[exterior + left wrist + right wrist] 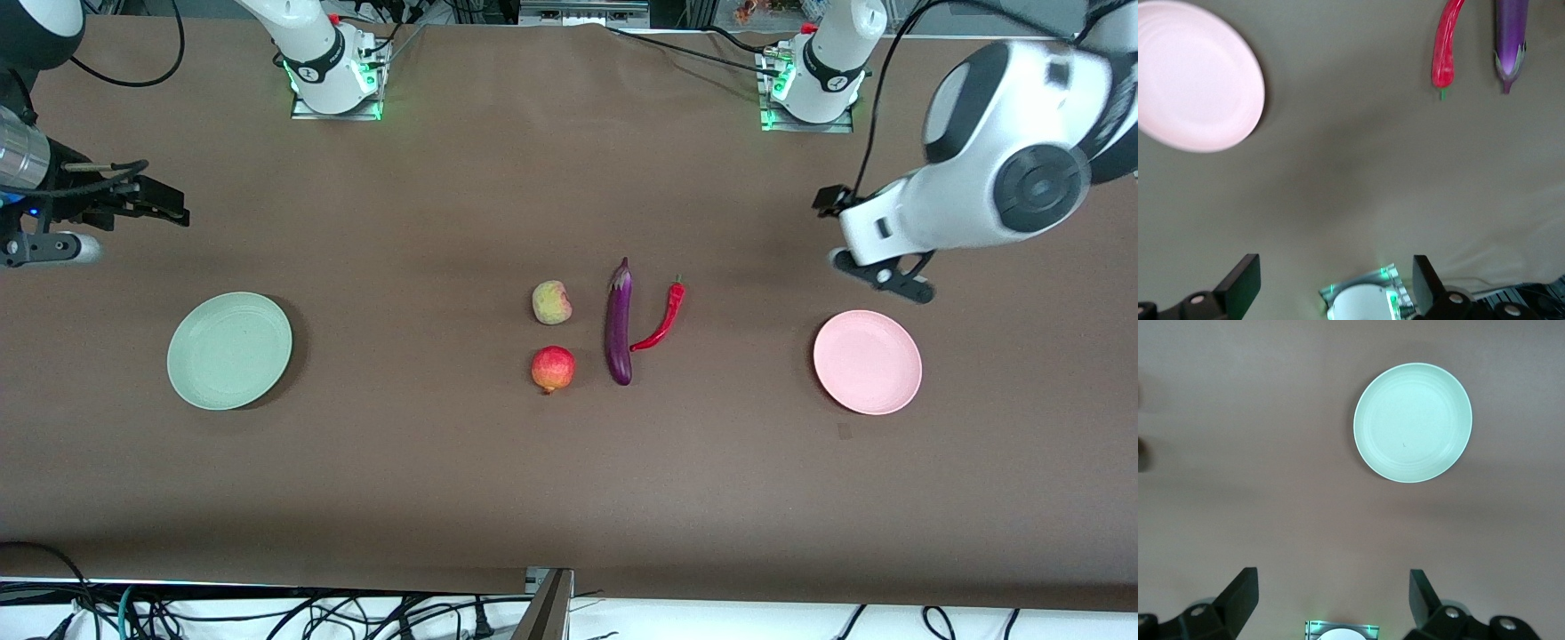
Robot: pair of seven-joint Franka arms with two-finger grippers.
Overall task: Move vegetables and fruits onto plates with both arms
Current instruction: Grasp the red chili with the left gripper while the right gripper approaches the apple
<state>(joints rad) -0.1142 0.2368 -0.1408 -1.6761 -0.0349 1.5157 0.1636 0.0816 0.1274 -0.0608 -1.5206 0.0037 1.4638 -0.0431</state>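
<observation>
While both arms hang in the air above the brown table [498,480], all four pieces of produce lie grouped at its middle, and the eggplant [619,322] serves as the marker for the rest. Its blunt end points toward the front camera and its stem cap away. The red fruit [553,368] sits beside that blunt end, toward the right arm's end of the table. The pale yellow-green fruit [551,302] lies farther from the camera than the red one, beside the eggplant's upper half. The red chili pepper [663,316] curves just beside the eggplant toward the left arm's end. Well apart from the eggplant, the pink plate [868,362] lies toward the left arm's end and the mint green plate [229,350] toward the right arm's end. The left gripper [1331,283] hovers over bare cloth near the pink plate, fingers spread apart. The right gripper [1331,603] hovers near the green plate, fingers likewise spread.
</observation>
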